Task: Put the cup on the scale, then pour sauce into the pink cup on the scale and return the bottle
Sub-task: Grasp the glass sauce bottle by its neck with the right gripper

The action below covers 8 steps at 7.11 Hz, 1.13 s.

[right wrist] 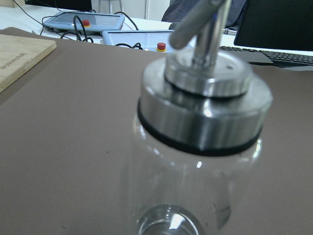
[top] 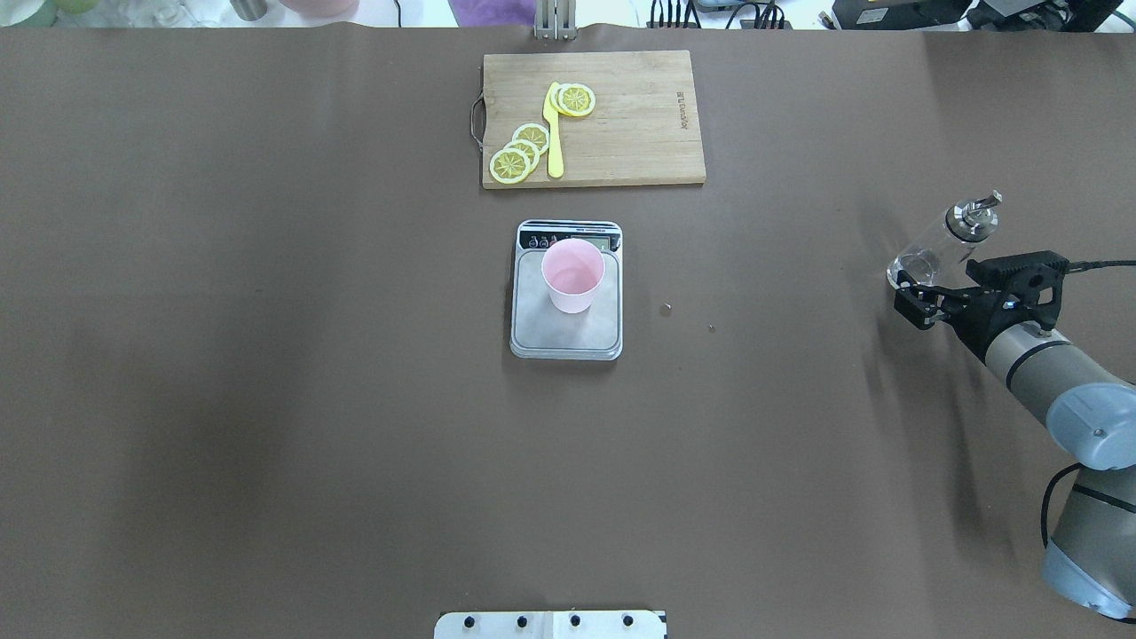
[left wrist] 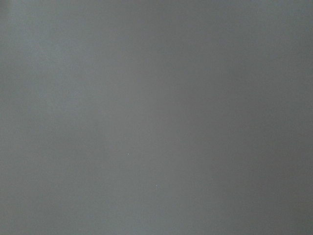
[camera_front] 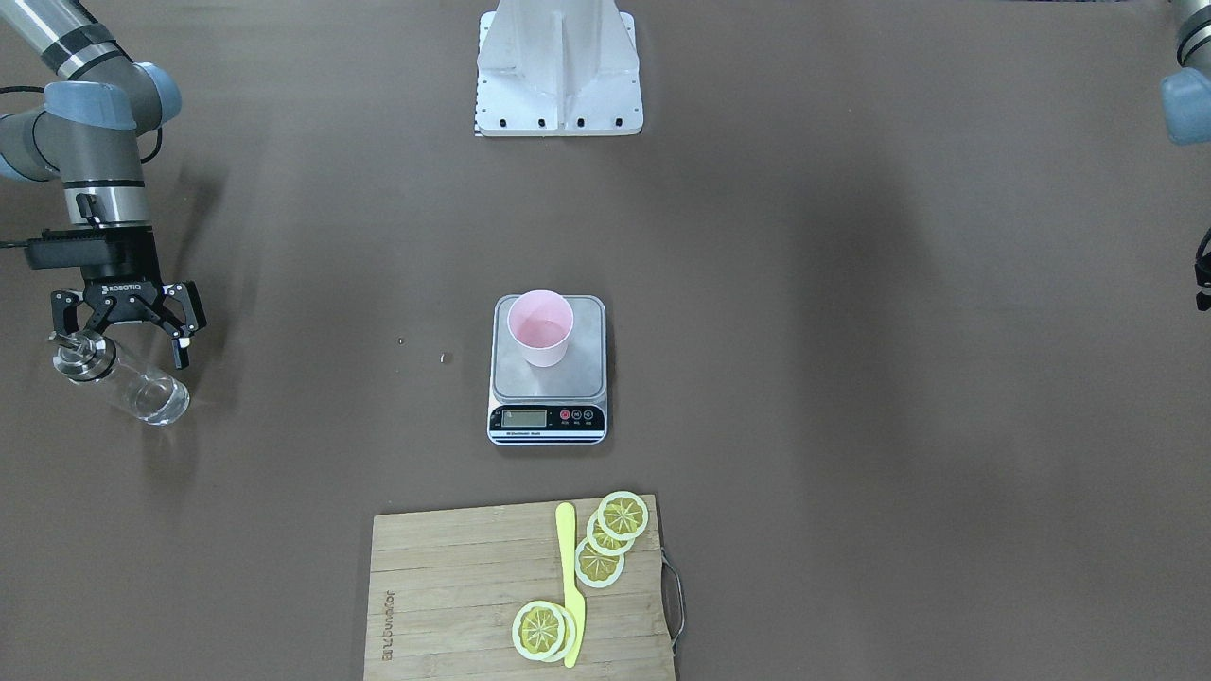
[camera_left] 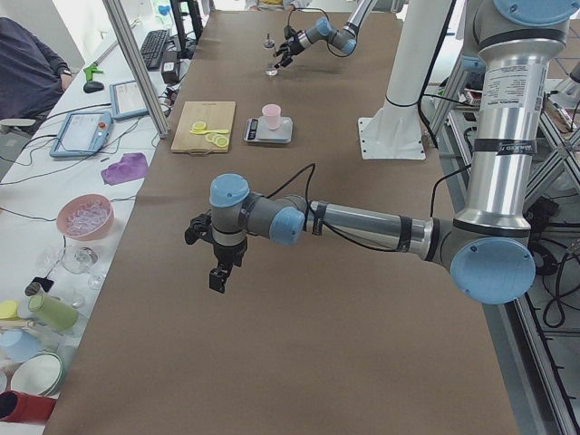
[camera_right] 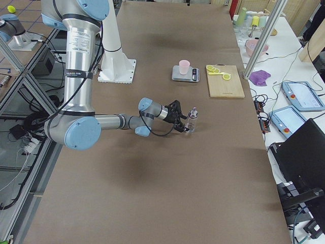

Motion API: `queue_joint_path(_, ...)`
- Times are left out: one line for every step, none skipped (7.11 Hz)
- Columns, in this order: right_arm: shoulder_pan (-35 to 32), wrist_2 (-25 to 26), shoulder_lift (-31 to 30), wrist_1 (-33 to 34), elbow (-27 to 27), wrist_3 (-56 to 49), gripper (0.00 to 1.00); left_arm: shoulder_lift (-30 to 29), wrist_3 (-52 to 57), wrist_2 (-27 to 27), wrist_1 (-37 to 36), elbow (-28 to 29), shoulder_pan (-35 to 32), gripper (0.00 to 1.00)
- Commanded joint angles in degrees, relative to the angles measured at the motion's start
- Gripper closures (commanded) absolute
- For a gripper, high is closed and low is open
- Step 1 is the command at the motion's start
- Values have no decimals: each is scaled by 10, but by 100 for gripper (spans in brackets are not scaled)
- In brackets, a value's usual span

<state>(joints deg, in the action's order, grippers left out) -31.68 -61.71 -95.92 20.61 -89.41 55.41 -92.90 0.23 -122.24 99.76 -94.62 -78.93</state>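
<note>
Currently the bottle (camera_front: 142,388) stands upright on the brown table (camera_front: 851,426) at the robot's far right, well apart from the scale. My right gripper (camera_front: 120,342) sits low just beside it with its fingers (camera_front: 183,331) spread wider than the glass. In the front-facing view the metal cap lies between the two fingers, and I see no pad pressing on the bottle. The overhead view adds that the clear base shows just past the fingertips. My right wrist camera gives only the cap and spout, close and blurred, with clear glass below, and I cannot read a liquid level there. The left gripper (camera_left: 216,263) shows properly only in the left side view, over bare table, and it is wide open. Its wrist camera shows nothing but plain surface. At the centre the pink cup (camera_front: 540,326) stands upright about mid-platform on the scale (camera_front: 549,378). A faint sheen shows at the cup's bottom, but I cannot tell if that is sauce. Beyond the scale, lemon slices (camera_front: 623,515) and a yellow knife (camera_front: 570,586) lie on a wooden board (camera_front: 454,586).
</note>
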Motion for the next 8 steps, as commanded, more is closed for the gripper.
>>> queue_joint_path(-13,-3,16,0,7,-5,1,0,-1,1,0,0,0,2)
queue_joint_path(-17,-3,27,0,17,-5,1,-1,-1,1,0,0,0,2)
queue_joint_path(-23,-4,35,0,28,-5,1,-1,-1,1,0,-1,0,2)
queue_joint_path(-27,-4,36,0,34,-4,1,-1,-1,0,0,-2,0,2)
queue_joint_path(-28,-5,36,0,35,-3,1,-1,-1,1,0,-2,0,2)
queue_joint_path(-28,-5,38,0,35,-3,8,-1,-1,1,0,-2,0,2)
queue_joint_path(-28,-4,40,0,35,-3,40,-1,-1,1,0,-2,0,2)
queue_joint_path(-28,-5,40,-5,34,-3,89,-1,0,1,0,-2,0,2)
